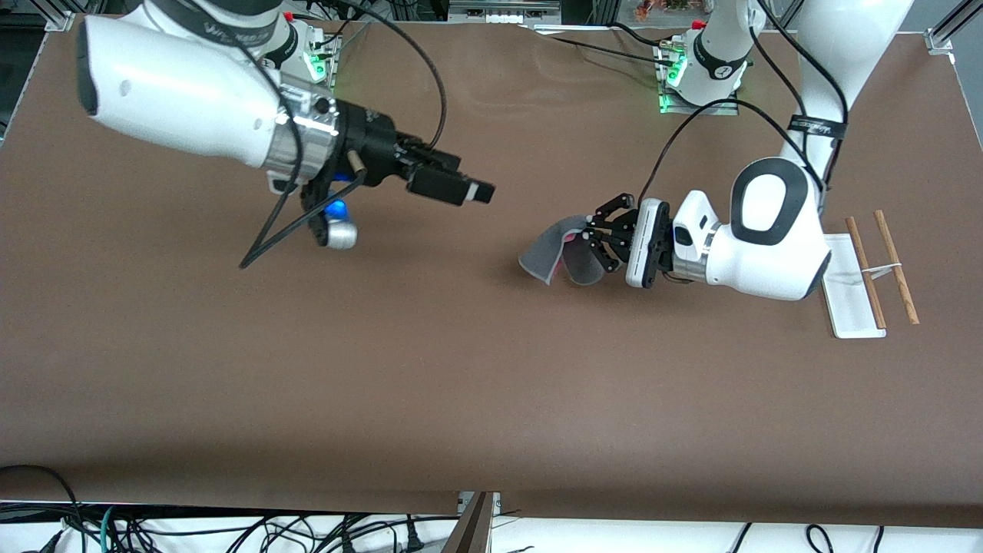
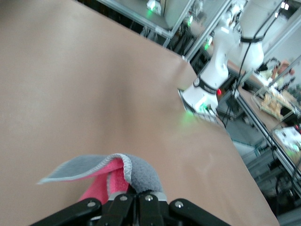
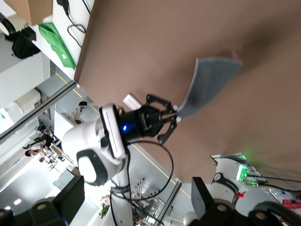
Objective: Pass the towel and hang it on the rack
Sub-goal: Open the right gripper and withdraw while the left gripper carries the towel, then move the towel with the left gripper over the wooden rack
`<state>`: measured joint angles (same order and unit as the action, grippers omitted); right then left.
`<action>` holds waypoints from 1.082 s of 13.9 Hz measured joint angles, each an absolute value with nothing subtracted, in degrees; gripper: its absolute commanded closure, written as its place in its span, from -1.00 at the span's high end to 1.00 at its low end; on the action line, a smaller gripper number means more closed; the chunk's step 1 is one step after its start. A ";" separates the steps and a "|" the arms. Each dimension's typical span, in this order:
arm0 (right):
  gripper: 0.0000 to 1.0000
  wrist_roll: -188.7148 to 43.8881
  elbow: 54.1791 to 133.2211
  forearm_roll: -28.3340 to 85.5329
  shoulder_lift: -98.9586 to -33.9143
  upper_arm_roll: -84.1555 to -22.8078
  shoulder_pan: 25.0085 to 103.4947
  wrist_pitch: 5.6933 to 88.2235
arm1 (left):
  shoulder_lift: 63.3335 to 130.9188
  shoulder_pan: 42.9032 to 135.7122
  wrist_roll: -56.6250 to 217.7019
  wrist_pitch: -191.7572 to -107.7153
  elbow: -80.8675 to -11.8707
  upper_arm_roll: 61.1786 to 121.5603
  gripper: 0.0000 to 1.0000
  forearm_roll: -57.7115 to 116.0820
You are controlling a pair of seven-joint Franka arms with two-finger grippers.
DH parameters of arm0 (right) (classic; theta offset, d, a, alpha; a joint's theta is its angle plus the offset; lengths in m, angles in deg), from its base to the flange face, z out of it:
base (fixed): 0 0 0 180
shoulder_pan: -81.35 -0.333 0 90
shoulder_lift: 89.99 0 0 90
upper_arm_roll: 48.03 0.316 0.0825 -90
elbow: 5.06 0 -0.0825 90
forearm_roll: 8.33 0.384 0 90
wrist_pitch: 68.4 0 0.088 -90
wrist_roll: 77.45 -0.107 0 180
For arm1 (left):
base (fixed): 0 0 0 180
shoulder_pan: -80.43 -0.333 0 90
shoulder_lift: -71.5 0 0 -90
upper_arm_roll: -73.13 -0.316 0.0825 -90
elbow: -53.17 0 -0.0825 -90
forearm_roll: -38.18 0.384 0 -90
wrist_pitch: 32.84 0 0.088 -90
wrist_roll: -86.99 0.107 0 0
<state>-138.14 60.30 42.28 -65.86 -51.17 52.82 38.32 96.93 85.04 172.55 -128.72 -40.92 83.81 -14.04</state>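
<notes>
Our left gripper [image 1: 595, 234], mid-frame, pinches the towel [image 1: 554, 253]; the rack [image 1: 868, 278] lies at the right edge, past its wrist. Our right gripper [image 1: 480, 192], upper left of frame, hangs open, empty

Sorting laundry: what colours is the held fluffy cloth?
Fluffy square cloth: grey outside, bright pink inside; clearest in left wrist view.

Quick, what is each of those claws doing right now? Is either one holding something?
Left gripper: shut on the towel, held above the table.
Right gripper: open, holding nothing, up in the air apart from the towel.
</notes>
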 measured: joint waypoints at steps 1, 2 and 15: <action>1.00 -136.42 60.30 40.54 -65.69 -51.20 53.79 37.15 | 96.75 84.66 171.19 -126.95 -39.21 83.69 -1.00 -11.11; 1.00 -133.51 60.32 38.90 -65.51 -51.22 54.83 35.25 | 96.71 84.09 170.23 -125.03 -37.18 83.64 -1.00 -7.88; 1.00 -89.48 73.09 -2.18 -78.00 -52.84 62.76 16.56 | 96.91 70.63 173.25 -112.71 -27.31 83.08 -1.00 32.04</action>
<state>-89.48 73.09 -2.18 -78.00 -52.84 62.76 16.56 96.91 70.63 173.25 -112.71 -27.31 83.08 32.04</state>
